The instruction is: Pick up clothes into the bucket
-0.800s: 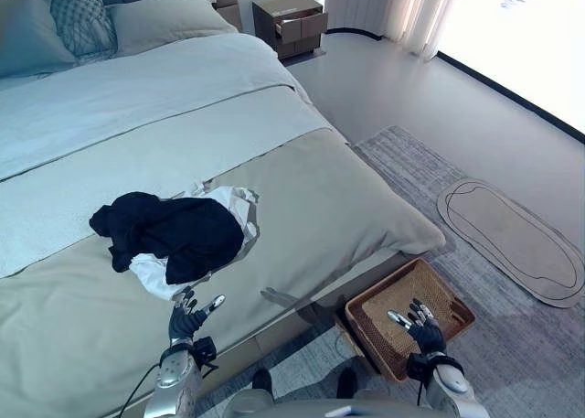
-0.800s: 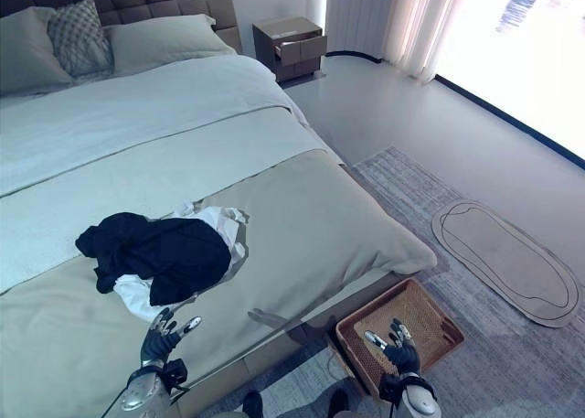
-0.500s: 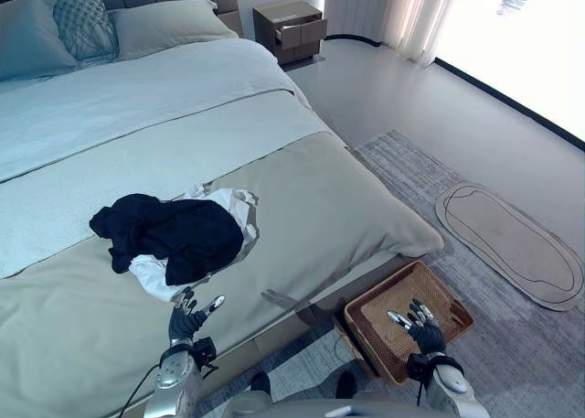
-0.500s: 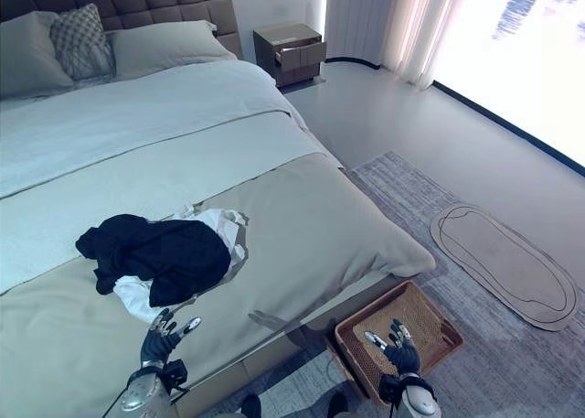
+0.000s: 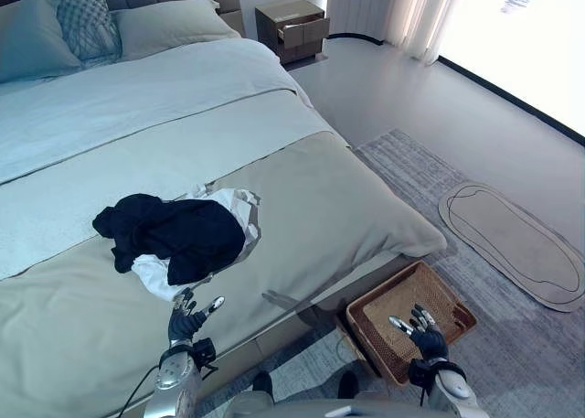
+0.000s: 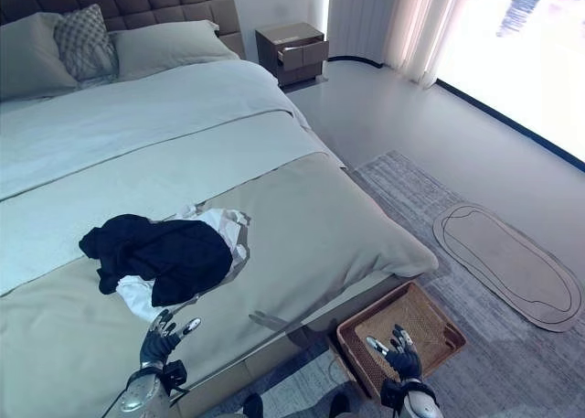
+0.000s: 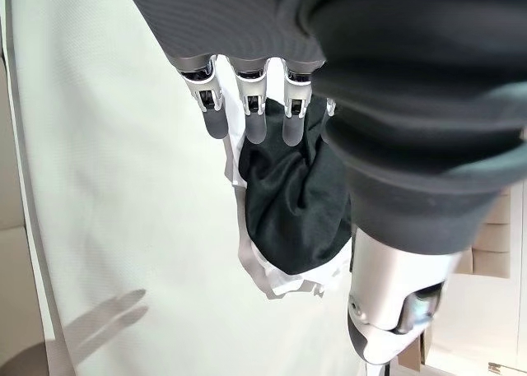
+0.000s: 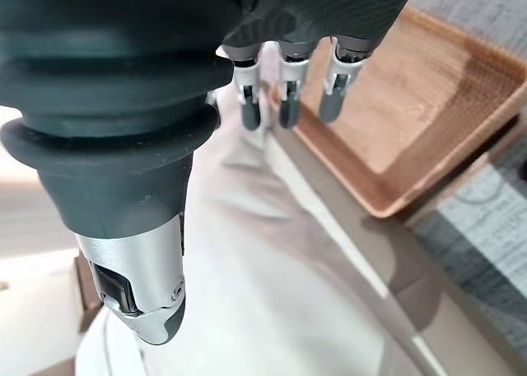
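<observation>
Lying bunched on the bed (image 5: 329,198), dark and white clothes (image 5: 178,240) just beyond left hand (image 5: 187,319), fingers straight, empty. Right hand (image 5: 422,334) likewise open and empty, above wicker basket (image 5: 452,299) on grey rug (image 5: 512,354) beside bed.

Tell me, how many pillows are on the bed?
3. A plain pillow lies at the head's left, a checked pillow leans against it, and a long plain pillow lies beside the nightstand. More could be hidden past the picture's edge.
</observation>
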Controlling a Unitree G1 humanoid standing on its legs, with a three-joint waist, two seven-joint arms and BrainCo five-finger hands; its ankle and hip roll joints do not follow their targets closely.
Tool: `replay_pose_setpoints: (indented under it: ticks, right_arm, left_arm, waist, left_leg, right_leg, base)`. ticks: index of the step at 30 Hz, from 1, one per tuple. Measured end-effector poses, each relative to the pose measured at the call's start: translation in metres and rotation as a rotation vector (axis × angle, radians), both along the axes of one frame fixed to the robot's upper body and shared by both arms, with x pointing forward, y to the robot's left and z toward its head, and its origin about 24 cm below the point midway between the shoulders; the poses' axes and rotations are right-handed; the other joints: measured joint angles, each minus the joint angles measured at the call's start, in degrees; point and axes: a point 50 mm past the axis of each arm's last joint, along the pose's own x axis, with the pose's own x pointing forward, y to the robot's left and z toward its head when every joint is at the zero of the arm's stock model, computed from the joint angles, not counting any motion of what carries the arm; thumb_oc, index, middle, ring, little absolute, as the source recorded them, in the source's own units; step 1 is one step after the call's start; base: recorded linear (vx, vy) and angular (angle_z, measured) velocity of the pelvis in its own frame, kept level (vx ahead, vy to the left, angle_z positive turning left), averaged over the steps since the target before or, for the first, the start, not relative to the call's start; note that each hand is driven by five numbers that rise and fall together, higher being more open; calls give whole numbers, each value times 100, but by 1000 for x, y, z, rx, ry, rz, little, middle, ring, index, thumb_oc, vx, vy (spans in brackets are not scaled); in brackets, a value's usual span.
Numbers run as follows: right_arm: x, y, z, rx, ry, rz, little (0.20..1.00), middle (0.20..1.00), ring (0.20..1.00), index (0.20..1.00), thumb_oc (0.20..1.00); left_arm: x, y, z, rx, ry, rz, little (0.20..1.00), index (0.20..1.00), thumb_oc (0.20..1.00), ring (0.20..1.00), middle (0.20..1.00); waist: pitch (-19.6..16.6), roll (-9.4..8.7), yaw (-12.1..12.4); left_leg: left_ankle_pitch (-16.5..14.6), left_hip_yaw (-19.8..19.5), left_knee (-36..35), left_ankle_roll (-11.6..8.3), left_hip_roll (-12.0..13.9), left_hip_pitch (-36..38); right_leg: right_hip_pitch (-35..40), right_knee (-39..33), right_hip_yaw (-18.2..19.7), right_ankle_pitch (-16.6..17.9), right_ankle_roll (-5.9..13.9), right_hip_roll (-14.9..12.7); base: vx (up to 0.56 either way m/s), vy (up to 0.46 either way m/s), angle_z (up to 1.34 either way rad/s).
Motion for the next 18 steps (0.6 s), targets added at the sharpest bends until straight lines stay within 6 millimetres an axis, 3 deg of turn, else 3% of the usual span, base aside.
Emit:
replay_pose_setpoints:
  ticks: [1, 2, 3, 5, 7, 10, 11, 12, 13, 15, 17, 18]
  right_arm:
    - [3, -3, 1, -9, -4, 5, 1000, 1000, 1000, 1000, 1000]
    - [3, -5, 2, -14, -4, 4, 1000, 1000, 1000, 1000, 1000]
    - [7, -9, 4, -24, -12, 2, 1000, 1000, 1000, 1000, 1000]
    - [15, -11, 8, -28, -35, -3, 1000, 1000, 1000, 1000, 1000]
    - [18, -15, 11, -14, -54, -50, 1000, 1000, 1000, 1000, 1000]
    - [22, -18, 13, -8, -68, -71, 1000, 1000, 1000, 1000, 1000]
    - [23, -25, 16, -20, -76, -90, 1000, 1000, 1000, 1000, 1000]
    - [23, -24, 15, -18, -74, -88, 1000, 1000, 1000, 1000, 1000]
    - [23, -19, 15, -4, -78, -83, 1000, 1000, 1000, 1000, 1000]
    - [34, -9, 19, 22, -108, -40, 1000, 1000, 1000, 1000, 1000]
    - [41, 2, 21, 39, -124, -4, 1000, 1000, 1000, 1000, 1000]
    - [41, 2, 26, 50, -155, -10, 1000, 1000, 1000, 1000, 1000]
  left_arm:
    - [0, 0, 0, 0, -1, 0, 1000, 1000, 1000, 1000, 1000]
    - [6, -1, 2, 0, -13, -8, 1000, 1000, 1000, 1000, 1000]
    - [14, -3, 6, 2, -36, -18, 1000, 1000, 1000, 1000, 1000]
    - [15, -3, 6, 3, -35, -23, 1000, 1000, 1000, 1000, 1000]
    - [19, -7, 8, 12, -41, -44, 1000, 1000, 1000, 1000, 1000]
    - [18, -8, 7, 17, -31, -37, 1000, 1000, 1000, 1000, 1000]
    - [20, -10, 7, 18, -28, -42, 1000, 1000, 1000, 1000, 1000]
    - [22, -8, 9, 41, -34, -48, 1000, 1000, 1000, 1000, 1000]
    - [28, -4, 14, 75, -47, -56, 1000, 1000, 1000, 1000, 1000]
    - [40, 4, 25, 147, -77, -65, 1000, 1000, 1000, 1000, 1000]
    - [48, 16, 35, 191, -106, -27, 1000, 1000, 1000, 1000, 1000]
    - [61, 19, 47, 212, -153, -13, 1000, 1000, 1000, 1000, 1000]
  waist:
    - [35, 37, 79]
    - [93, 16, 2]
    - [232, -34, 8]
    - [287, -79, -5]
    - [286, -20, 5]
    - [295, 197, -5]
    - [303, 333, 38]
    - [319, 365, -23]
    - [410, 189, -45]
    - [721, 65, 24]
    - [905, -48, 19]
    - [999, -77, -137]
  left_leg:
    - [21, -5, 224, -44, 1, -148]
    - [0, -57, 525, -72, -6, -323]
    - [67, -94, 866, -198, -69, -606]
    - [-4, 71, 877, -208, 24, -736]
    - [32, 87, 451, -222, 338, -731]
    - [110, 144, 56, -108, 484, -541]
    - [127, 250, -90, 90, 377, -318]
    - [29, 404, -225, 75, 279, -246]
    - [43, 515, -159, 217, 44, -293]
    - [-82, 778, 113, 329, -196, -515]
    - [-95, 890, 195, 310, -256, -804]
    - [-128, 652, 556, 327, -307, -1266]
  right_leg:
    - [9, 11, -31, 37, 16, 51]
    - [-35, 21, -82, 17, -13, -14]
    - [18, -6, -177, 26, -108, -109]
    - [-6, -29, -295, 13, -276, -167]
    - [-85, 18, -307, -118, -188, -180]
    - [-194, 263, -261, -142, 37, -266]
    - [-518, 793, -149, -259, 145, -433]
    - [-690, 1128, -106, -296, 181, -542]
    - [-1039, 1685, 44, -294, 242, -831]
    - [-2087, 2936, 338, -202, 199, -1253]
    - [-2388, 2483, 229, -240, 231, -1260]
    - [-2347, 2270, 288, -304, 317, -1235]
  base:
    - [-57, 4, 18]
    - [48, 77, 33]
    - [107, 107, 35]
    - [177, 175, 29]
    - [162, 227, 21]
    - [134, 370, -10]
    - [-47, 220, -25]
    - [-97, 272, -32]
    - [-135, 160, -30]
    - [-107, -10, -56]
    - [-56, -87, -17]
    - [-61, 15, 66]
